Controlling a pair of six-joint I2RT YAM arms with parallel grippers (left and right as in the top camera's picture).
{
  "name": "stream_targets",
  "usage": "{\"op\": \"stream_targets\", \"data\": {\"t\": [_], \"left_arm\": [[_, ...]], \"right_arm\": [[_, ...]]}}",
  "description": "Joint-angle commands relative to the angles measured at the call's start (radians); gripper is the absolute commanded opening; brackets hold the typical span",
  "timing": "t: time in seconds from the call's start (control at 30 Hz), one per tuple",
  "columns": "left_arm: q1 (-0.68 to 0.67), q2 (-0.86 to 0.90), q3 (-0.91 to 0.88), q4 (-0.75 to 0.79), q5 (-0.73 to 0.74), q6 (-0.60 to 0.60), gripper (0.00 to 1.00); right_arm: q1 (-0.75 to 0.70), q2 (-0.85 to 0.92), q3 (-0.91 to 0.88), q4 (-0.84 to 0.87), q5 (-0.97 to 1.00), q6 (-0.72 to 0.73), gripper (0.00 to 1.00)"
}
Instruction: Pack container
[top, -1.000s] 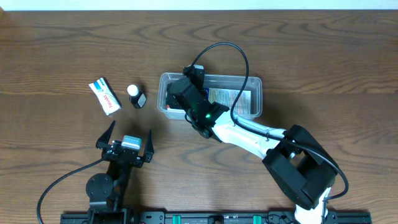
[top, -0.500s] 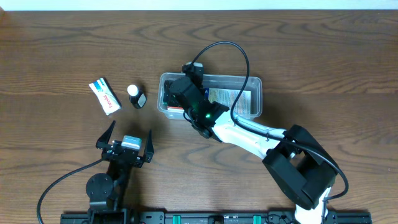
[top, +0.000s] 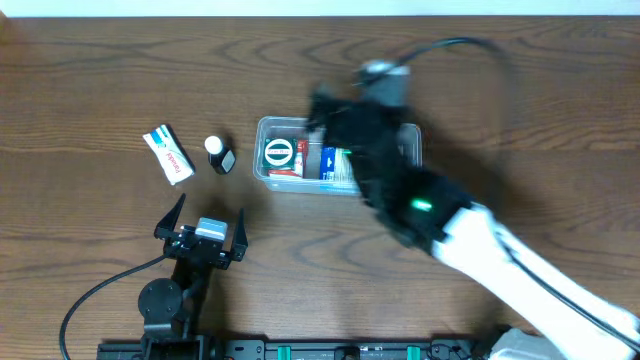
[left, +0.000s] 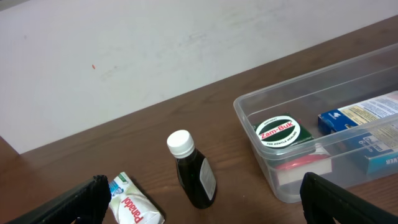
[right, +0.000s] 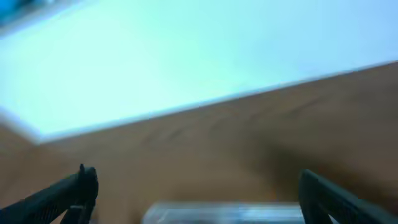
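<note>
With the left gripper (top: 208, 212) and the right gripper (right: 198, 180) spread wide and empty, the upright bottle (top: 218, 154) at 9 o'clock of the container (top: 259, 150), which sits near the centre of the table (top: 100, 60), may topple if a finger clips its cap.

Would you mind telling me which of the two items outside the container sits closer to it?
The dark bottle with the white cap: it stands between the container and the white Panadol packet, which lies farther away.
</note>
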Motion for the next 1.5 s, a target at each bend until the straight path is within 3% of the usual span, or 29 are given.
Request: {"op": "stream_targets", "data": {"t": [0.0, 0.13, 0.33, 0.67, 0.87, 1.17, 1.33, 1.47], "left_arm": [[0.004, -0.006, -0.019, -0.032, 0.006, -0.002, 0.98], [0.004, -0.006, -0.019, -0.032, 0.006, -0.002, 0.98], [0.004, -0.006, -0.019, -0.032, 0.006, -0.002, 0.98], [0.004, -0.006, -0.019, -0.032, 0.003, -0.002, 0.98], [0.004, -0.006, -0.019, -0.013, 0.003, -0.001, 0.98], [0.004, -0.004, -0.007, 0.005, 0.056, -0.031, 0.98], [0.005, 0.039, 0.086, -0.018, 0.057, -0.089, 0.98], [0.007, 0.178, 0.23, -0.11, 0.055, -0.101, 0.98]], "right_arm": [[-0.081, -0.07, 0.006, -0.085, 0.209, -0.019, 0.99], [-0.23, -0.106, 0.005, -0.231, 0.205, 0.001, 0.99], [-0.488, -0.089, -0.015, -0.405, 0.04, 0.183, 0.99], [-0.859, 0.054, -0.093, -0.42, -0.238, 0.353, 0.99], [-0.939, 0.169, -0.095, -0.482, -0.248, 0.356, 0.99], [-0.949, 0.257, -0.095, -0.543, -0.249, 0.356, 0.99], [-0.949, 0.258, -0.095, -0.543, -0.296, 0.356, 0.99], [-0.949, 0.258, -0.095, -0.543, -0.297, 0.356, 0.99]]}}
